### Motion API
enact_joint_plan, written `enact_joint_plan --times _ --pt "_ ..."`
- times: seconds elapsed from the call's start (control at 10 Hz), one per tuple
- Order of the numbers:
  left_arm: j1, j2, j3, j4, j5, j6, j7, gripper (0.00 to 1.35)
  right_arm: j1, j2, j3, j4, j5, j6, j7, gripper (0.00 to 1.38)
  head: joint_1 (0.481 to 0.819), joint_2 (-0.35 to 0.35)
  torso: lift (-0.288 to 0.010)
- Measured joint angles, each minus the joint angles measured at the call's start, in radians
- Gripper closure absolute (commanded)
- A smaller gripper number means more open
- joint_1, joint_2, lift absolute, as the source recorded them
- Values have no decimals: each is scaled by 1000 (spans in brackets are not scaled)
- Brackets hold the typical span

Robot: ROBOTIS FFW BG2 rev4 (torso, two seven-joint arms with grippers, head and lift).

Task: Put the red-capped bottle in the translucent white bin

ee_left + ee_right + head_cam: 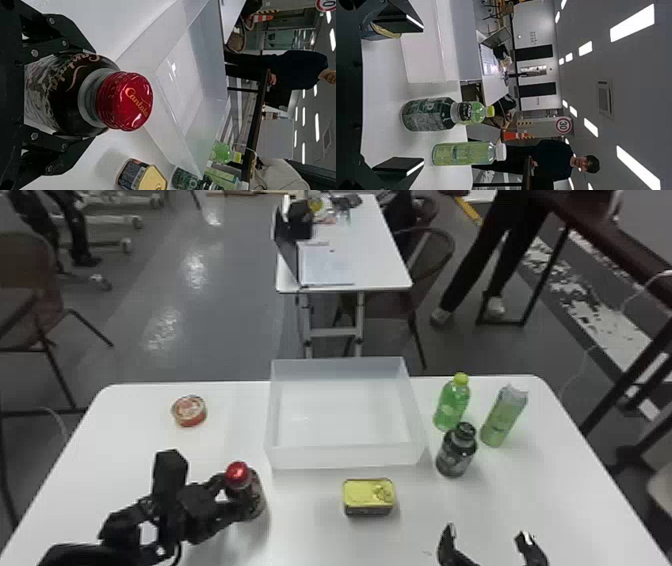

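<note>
Red-capped bottle point(256, 496) sits pinched in left gripper point(232, 495), outside translucent white bin point(345, 458). Step in hand, judged: grasp made, transfer pending. Next: raise bottle above bin wall, carry inward. Right gripper point(486, 532): fingers spread, empty.

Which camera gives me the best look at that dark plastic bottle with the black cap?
The right wrist view: the dark bottle appears largest there, with nothing in front of it. The head view shows it whole but smaller, from above. The left wrist view shows only part of it, at the picture's edge.
</note>
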Motion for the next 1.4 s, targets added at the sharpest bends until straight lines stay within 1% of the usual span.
enact_joint_plan --times 0.1,0.3,0.4,0.5,0.6,0.7,0.9,1.0,1.2,1.3,1.4 --pt "36 -8 4 -81 17 52 0 823 1 0 0 0 -1 0 0 117 695 -16 -17" --pt "104 -31 47 -269 64 159 3 823 5 1 0 -1 -3 0 -1 119 695 -10 -17" --pt "121 -23 57 -355 103 236 2 823 7 1 0 -3 -4 0 0 119 695 0 -17" --pt "128 -3 53 -430 146 317 3 823 7 0 0 -3 -5 0 0 119 695 1 -17" --pt "121 6 46 -478 179 374 3 823 7 0 0 -3 -5 0 -1 119 695 -2 -17" --pt "93 8 33 -493 200 396 3 823 6 1 0 -1 -5 0 0 119 695 -13 -17" --pt "10 17 -18 -461 206 372 3 823 0 1 1 4 -6 0 1 121 695 -44 -17" --pt "-50 23 -55 -399 195 340 1 823 -2 2 3 6 -6 0 2 119 695 -58 -17" --pt "-185 46 -137 -195 174 265 -4 823 -9 4 4 11 -8 0 10 121 695 -73 -17" --pt "-249 51 -165 -72 161 221 -3 823 -13 4 4 14 -9 0 13 121 695 -76 -17" --pt "-314 44 -182 62 152 169 -6 822 -14 5 4 17 -10 0 15 121 695 -75 -17"
